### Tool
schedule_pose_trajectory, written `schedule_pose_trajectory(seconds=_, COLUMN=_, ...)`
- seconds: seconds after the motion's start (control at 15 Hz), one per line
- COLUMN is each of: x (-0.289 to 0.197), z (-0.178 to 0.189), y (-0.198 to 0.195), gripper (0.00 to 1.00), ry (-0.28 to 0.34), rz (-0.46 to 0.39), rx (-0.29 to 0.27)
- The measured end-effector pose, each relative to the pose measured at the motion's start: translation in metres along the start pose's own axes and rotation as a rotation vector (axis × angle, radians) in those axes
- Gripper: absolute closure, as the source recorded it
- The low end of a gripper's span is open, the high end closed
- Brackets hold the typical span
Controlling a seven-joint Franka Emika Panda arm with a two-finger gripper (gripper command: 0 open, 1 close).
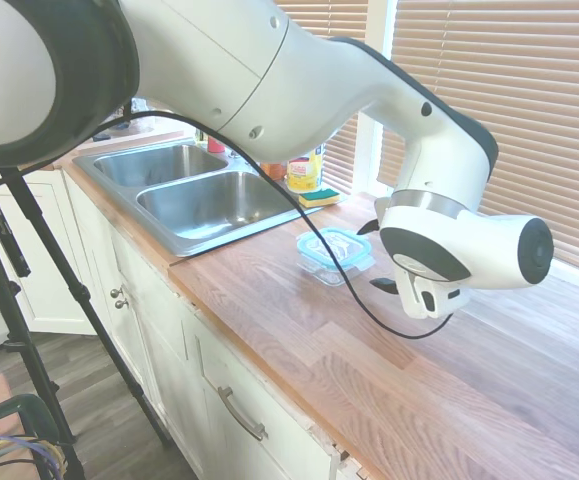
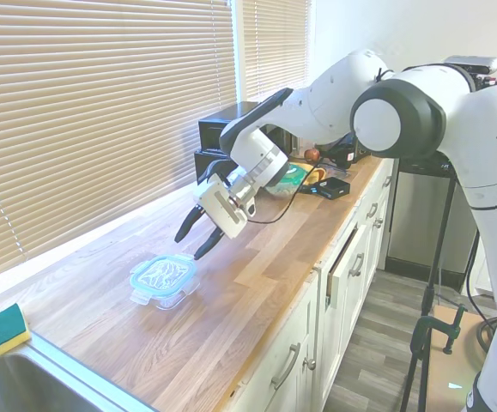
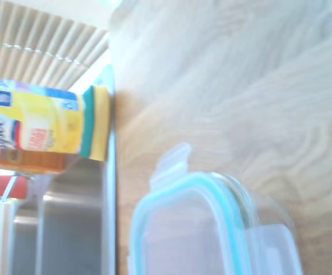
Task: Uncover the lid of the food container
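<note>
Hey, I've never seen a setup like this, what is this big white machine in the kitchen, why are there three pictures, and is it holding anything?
The white machine is a robot arm ending in a two-finger gripper. Two pictures come from cameras standing in the room on opposite sides of the arm; the third, blurry one comes from a camera on the arm's wrist, looking down from close by.

On the wooden countertop sits a small clear food container with its teal-rimmed lid on top. Near the steel sink lie a sponge and a yellow-labelled wipes canister.

The gripper holds nothing: its dark fingers are spread open, hovering above the countertop just beside the container and not touching it. The lid is not yet off.
</note>
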State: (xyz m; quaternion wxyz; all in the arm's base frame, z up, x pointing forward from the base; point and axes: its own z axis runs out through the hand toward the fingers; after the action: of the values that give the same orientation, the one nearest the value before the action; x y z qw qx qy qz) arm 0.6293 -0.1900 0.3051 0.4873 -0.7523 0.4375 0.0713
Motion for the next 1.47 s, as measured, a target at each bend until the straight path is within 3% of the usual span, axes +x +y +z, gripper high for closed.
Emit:
schedule_pose_trajectory(seconds=0.33, x=0.017, z=0.016, y=0.007, gripper=0.0, ry=-0.037, rz=-0.009, rx=0.03)
schedule_pose_trajectory(seconds=0.4, x=0.02, z=0.018, y=0.007, gripper=1.0, ry=-0.041, rz=-0.009, rx=0.035)
schedule_pose_trajectory(seconds=1.47, x=0.028, z=0.042, y=0.008, gripper=1.0, ry=-0.105, rz=-0.045, rx=0.043)
